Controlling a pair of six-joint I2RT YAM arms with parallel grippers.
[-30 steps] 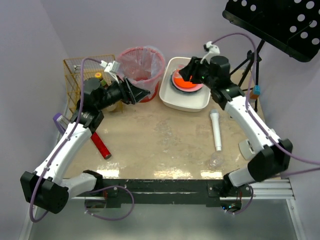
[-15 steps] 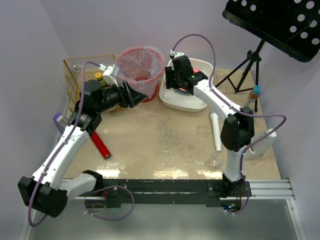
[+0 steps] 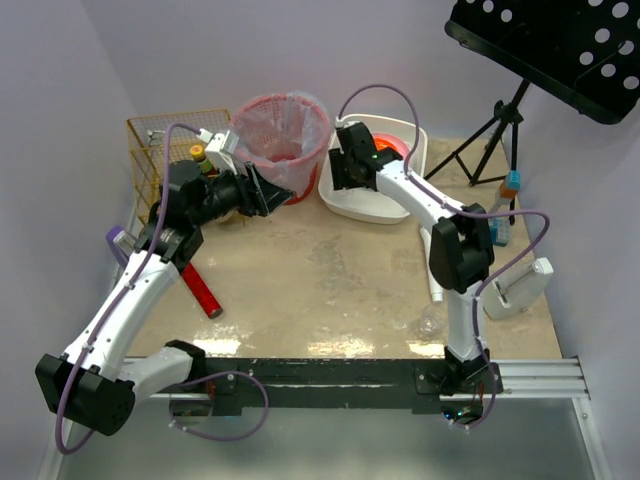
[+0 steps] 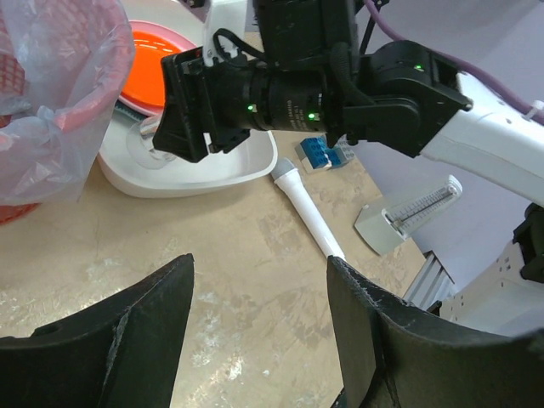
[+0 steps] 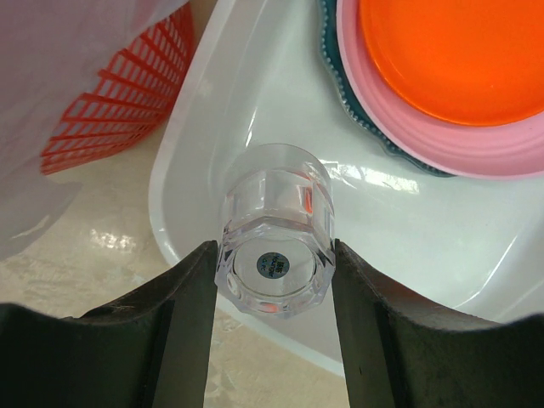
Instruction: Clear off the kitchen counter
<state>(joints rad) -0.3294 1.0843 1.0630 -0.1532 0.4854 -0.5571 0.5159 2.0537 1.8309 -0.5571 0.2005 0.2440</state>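
Right hand [image 5: 274,282] swung left, gripping glass [image 5: 274,225], kitchen counter [image 5: 93,255] below

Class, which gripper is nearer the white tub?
Right gripper: it holds a clear glass over a corner of the white tub. The left gripper hovers open beside the red bin, left of it.

Nothing legible is showing from where I'm standing. A small dark round sticker [image 5: 274,269] is sitting on the base of the clear glass [image 5: 276,191], its print too tiny to read. A white wedge-shaped piece [image 4: 406,219] is showing tick marks without readable figures.
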